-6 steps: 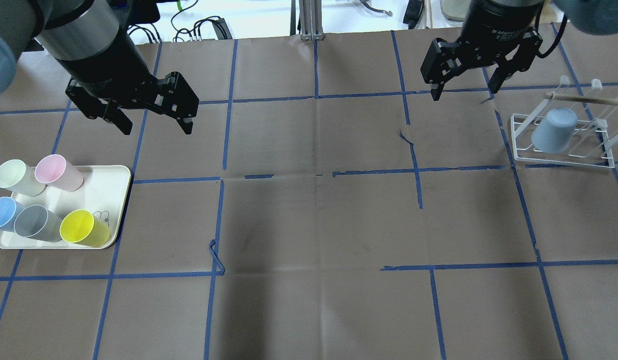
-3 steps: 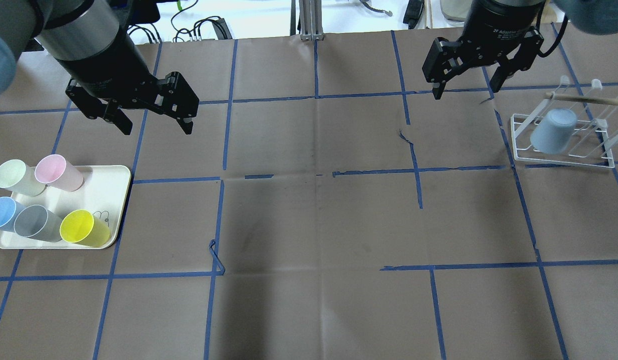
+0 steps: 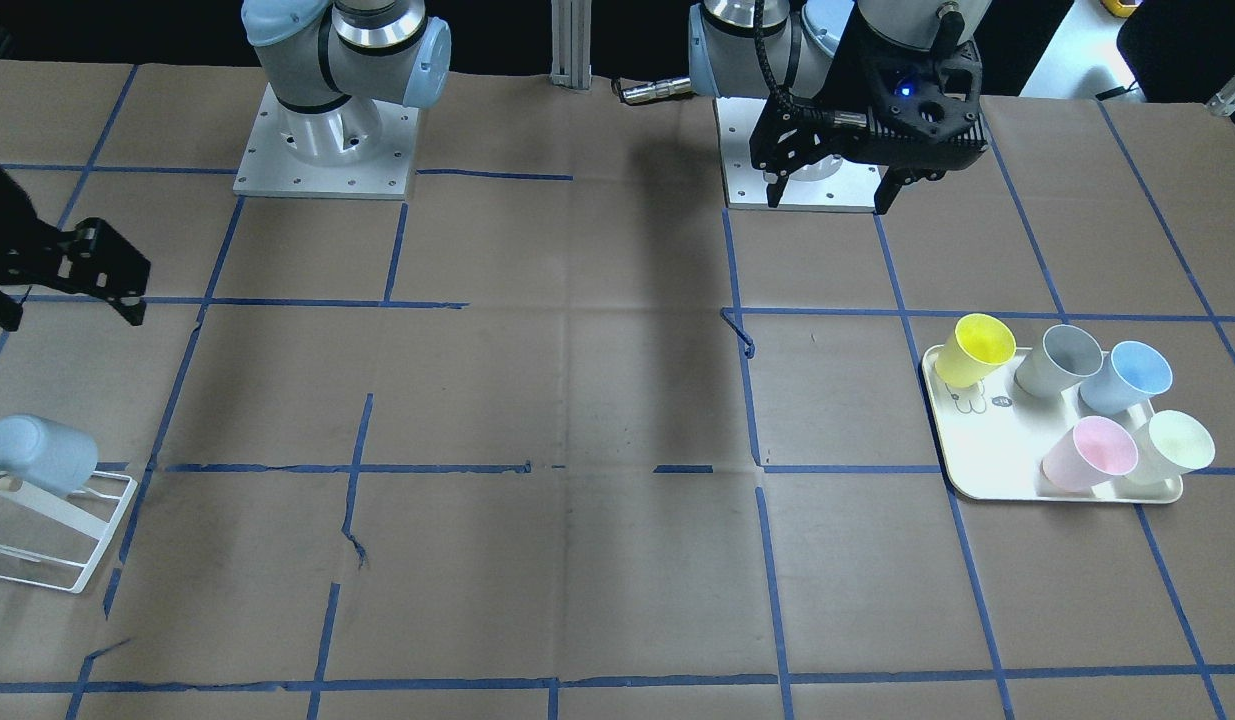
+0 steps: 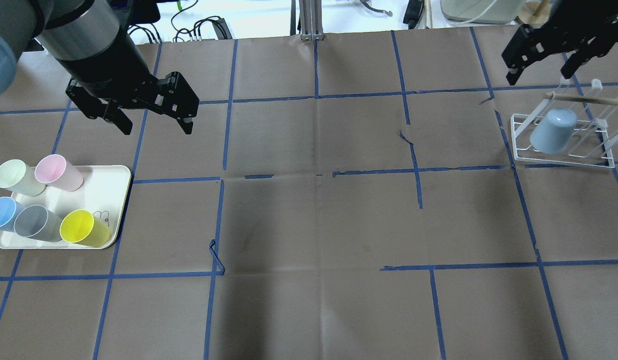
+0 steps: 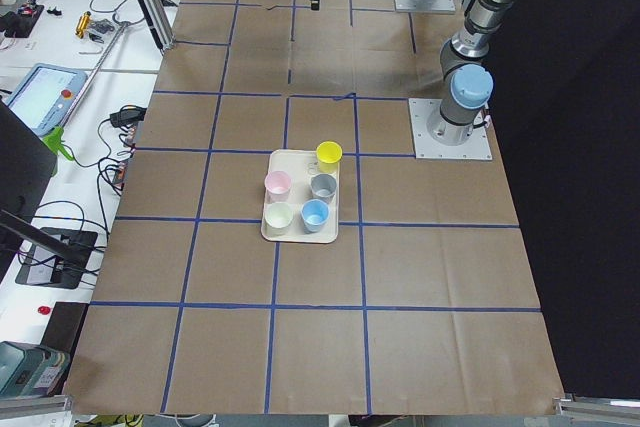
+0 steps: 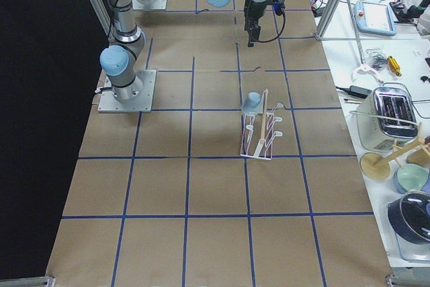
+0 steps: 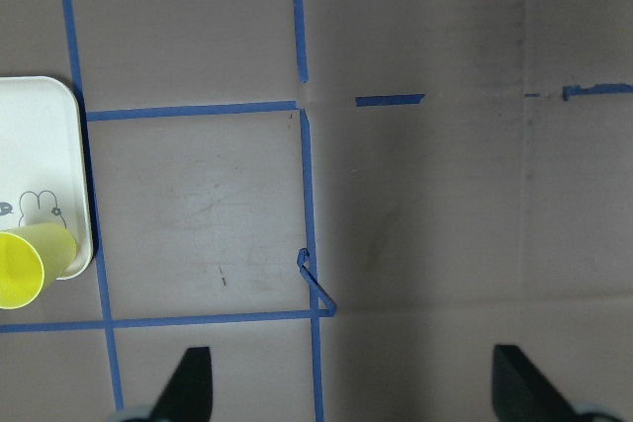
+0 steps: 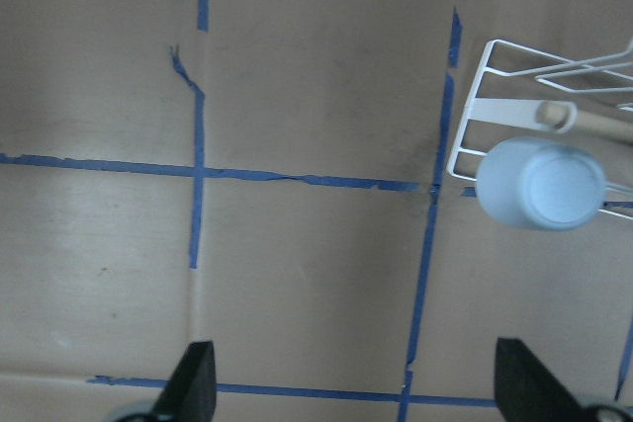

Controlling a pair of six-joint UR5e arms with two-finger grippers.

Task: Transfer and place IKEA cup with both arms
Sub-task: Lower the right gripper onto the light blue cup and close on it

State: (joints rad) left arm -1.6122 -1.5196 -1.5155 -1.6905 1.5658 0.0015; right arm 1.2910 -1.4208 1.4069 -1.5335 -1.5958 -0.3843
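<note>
- The IKEA cup [image 4: 554, 131] is a smooth, matte, pale dusty-blue plastic cup, tapered and without a handle. It sits mouth-down and tilted on a white wire rack [image 4: 559, 161] at the table's right end, its flat round base facing up.
- The rack is thin white wire with upright prongs. A pale wooden rod [image 4: 594, 100] lies across its top, just beside the cup.
- The right gripper [image 4: 539, 77] hangs above the table near the rack's far side. Its black angular fingers are spread wide and hold nothing.
- The left gripper [image 4: 156, 129] is also spread and empty, poised over bare paper just beyond the tray [image 4: 106, 190].
- The tray is cream, a rounded rectangle with a low rim. It carries five glossy tapered cups: mint [image 4: 11, 176], pink [image 4: 56, 171], sky-blue [image 4: 1, 212], grey [image 4: 33, 222] and yellow [image 4: 81, 227].
- The table [image 4: 314, 225] is covered in creased brown paper, gridded with blue tape that is torn in places.
</note>
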